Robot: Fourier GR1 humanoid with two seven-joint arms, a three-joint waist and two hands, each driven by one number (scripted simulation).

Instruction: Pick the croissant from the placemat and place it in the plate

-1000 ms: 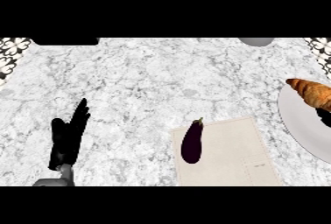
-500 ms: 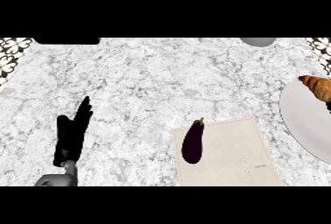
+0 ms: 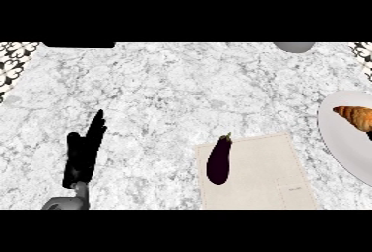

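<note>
Croissant (image 3: 355, 117) is held over plate (image 3: 341, 142) at right edge, off placemat (image 3: 262, 172) (eggplant (image 3: 219, 160) remains there). Placing step looks unfinished. Left hand (image 3: 81, 152) rests, fingers straight, together. Right hand just in view; you still need to set down and release the croissant, then retreat.

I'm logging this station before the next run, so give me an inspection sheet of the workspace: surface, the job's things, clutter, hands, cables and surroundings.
Surface: white-grey marble counter, no spills seen.
Job's things: croissant is held over the white plate at the view's right edge, both cut off by the edge; beige placemat lies at lower centre.
Clutter: dark purple eggplant lies on the placemat's left edge, stem pointing away from the robot.
Hands: left hand open, fingers straight, at lower left, holding nothing; right hand just in view at the right edge, by the croissant.
Cables: nothing seen.
Surroundings: patterned tile at the top corners; a grey round object and a dark object at the far edge, too cut off to identify.
</note>
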